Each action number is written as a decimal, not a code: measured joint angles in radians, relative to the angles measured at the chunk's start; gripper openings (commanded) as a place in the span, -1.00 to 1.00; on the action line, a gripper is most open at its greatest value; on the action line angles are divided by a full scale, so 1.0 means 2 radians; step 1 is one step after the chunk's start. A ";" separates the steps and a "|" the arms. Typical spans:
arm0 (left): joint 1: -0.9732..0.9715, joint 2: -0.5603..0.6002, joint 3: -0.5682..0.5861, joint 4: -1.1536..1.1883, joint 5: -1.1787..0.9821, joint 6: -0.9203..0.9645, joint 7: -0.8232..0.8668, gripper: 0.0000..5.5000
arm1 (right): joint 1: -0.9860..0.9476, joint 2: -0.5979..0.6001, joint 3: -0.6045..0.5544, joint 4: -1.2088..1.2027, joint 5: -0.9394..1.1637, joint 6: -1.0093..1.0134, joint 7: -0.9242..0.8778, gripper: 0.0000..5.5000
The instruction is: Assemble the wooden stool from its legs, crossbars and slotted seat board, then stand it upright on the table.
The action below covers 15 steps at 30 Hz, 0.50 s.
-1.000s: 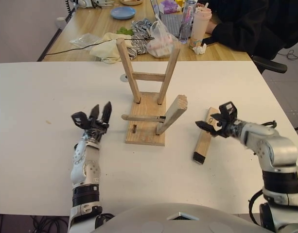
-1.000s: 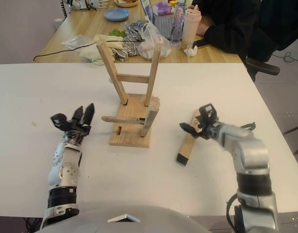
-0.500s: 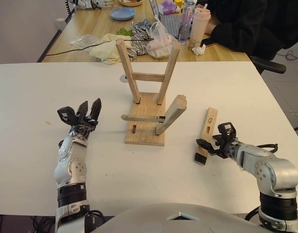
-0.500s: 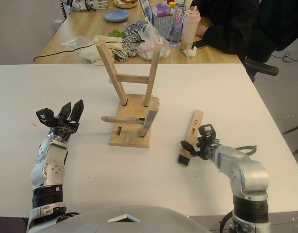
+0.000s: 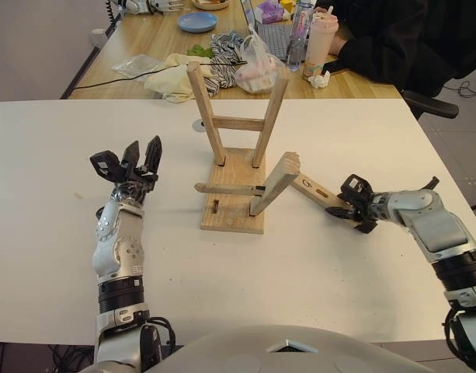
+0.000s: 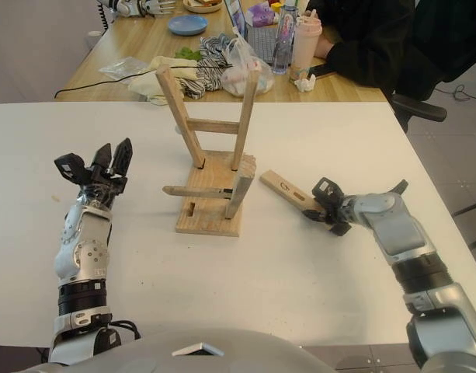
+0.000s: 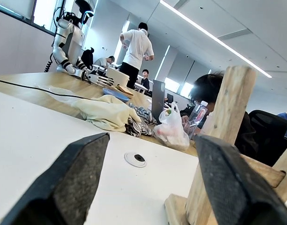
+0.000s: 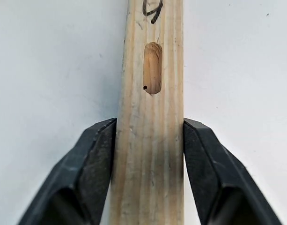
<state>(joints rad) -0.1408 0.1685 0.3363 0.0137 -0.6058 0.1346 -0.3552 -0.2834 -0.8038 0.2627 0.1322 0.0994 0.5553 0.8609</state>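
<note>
At the right gripper (image 5: 352, 203): pinching the near end of the loose leg (image 5: 315, 189) across its width, with the fingers (image 8: 91, 164) pressed to both sides and no wider apart than the wood.
Along the loose leg: a mortise (image 8: 152, 68) faces up just past the fingers. The far end lies just beside the tilted leg (image 5: 275, 183) (touching or not, I cannot tell).
On the seat board (image 5: 231, 221): two upright legs (image 5: 206, 116) stand at the far end, joined by a crossbar (image 5: 239, 123). The tilted leg leans at the near right and carries a second crossbar (image 5: 222, 189), whose free end juts left above an empty slot (image 5: 214, 206).
Over the table (image 5: 51, 233), robot's left: the left gripper (image 5: 129, 165) is spread wide, holds nothing and sits well apart from the board.
Step in hand: bringing in the fourth leg, about three quarters through by my reckoning.
Next move calls for: lifting the leg, turning its mortise toward the free crossbar end and seating its foot in the empty slot. The tilted leg likely needs straightening first.
</note>
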 measured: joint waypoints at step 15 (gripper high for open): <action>-0.078 0.078 0.006 -0.160 -0.153 0.145 -0.012 0.36 | 0.025 0.038 -0.063 0.041 0.014 -0.042 -0.014 -0.27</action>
<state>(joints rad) -0.2964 0.3239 0.3491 -0.3060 -0.9118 0.4246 -0.3801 -0.2331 -0.7284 0.1368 0.2135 0.1269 0.4703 0.8338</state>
